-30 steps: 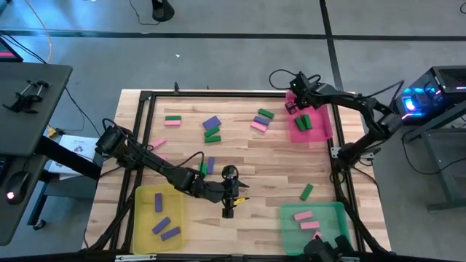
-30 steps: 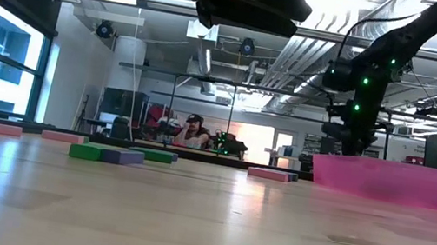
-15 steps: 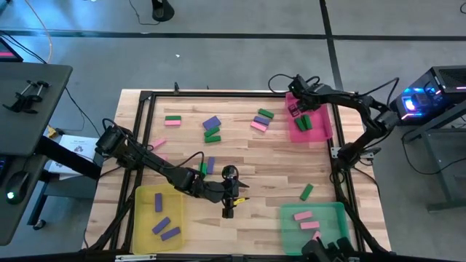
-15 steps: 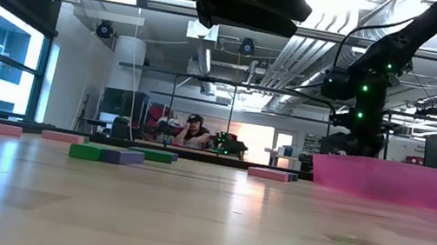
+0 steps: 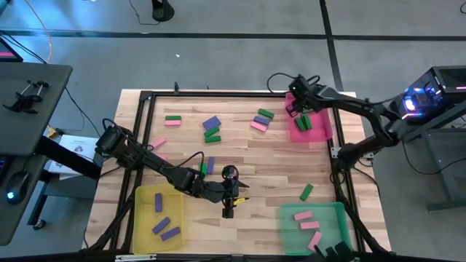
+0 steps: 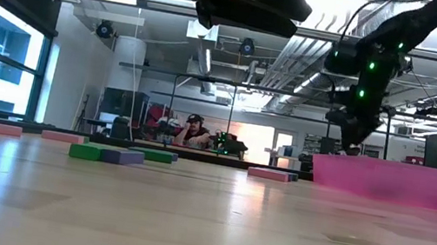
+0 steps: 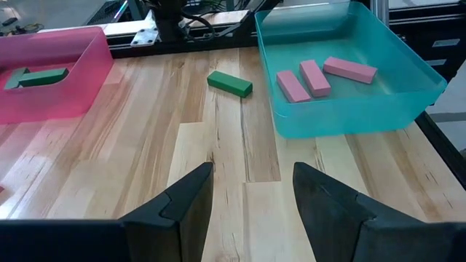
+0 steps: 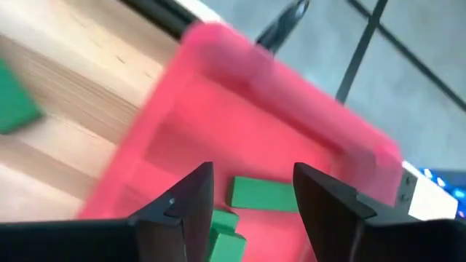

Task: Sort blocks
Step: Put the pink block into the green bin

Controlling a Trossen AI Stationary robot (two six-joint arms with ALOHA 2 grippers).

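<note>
My right gripper (image 5: pixel 294 109) hovers open over the far left part of the pink tray (image 5: pixel 319 129). Green blocks (image 8: pixel 262 195) lie on that tray's floor below its fingers. My left gripper (image 5: pixel 228 209) stands open well above the table near the middle of the near edge, with nothing between its fingers (image 7: pixel 186 207). A loose green block (image 7: pixel 230 83) lies flat on the wood ahead of it. The green tray (image 5: pixel 331 211) holds pink blocks (image 7: pixel 314 75). The yellow tray (image 5: pixel 142 196) holds purple blocks (image 5: pixel 162 224).
More green, pink and purple blocks lie flat at the far left (image 5: pixel 172 120), far middle (image 5: pixel 212 127), (image 5: pixel 262 118) and left of centre (image 5: pixel 207 166). A black rail frame (image 5: pixel 218 93) borders the table. Bare wood lies at the centre.
My right gripper has risen a little above the pink tray, and its arm's elbow has swung toward the table's right edge. My left arm has kept still.
</note>
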